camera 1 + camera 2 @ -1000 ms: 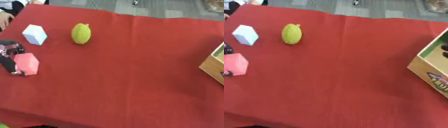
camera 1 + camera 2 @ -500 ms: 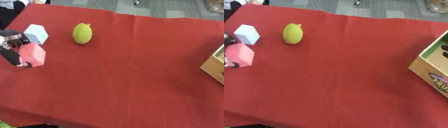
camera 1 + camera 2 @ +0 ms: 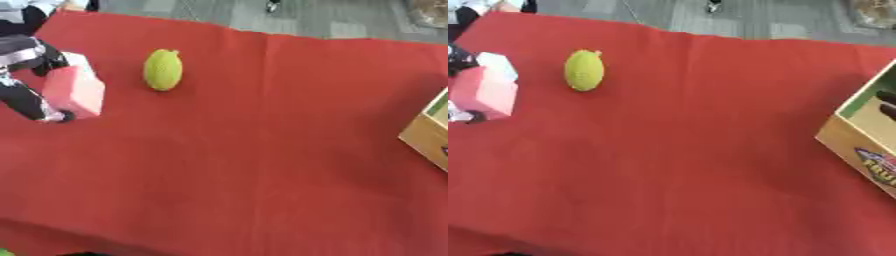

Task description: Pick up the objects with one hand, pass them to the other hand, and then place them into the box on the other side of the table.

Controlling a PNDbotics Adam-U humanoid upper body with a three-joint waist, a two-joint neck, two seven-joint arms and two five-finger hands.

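Left hand [image 3: 28, 75] has its fingers wrapped around the pink block [image 3: 74, 90], holding it off the desk [image 3: 262, 150], presumably for the handoff toward the box [image 3: 864, 135].

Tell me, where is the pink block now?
The pink block is at the table's left edge, held by the left hand, left of the green fruit.

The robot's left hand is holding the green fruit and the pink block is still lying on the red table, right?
No, you have those swapped. In the left eye view the left hand is wrapped around the pink block, and the green fruit is the one lying on the red table.
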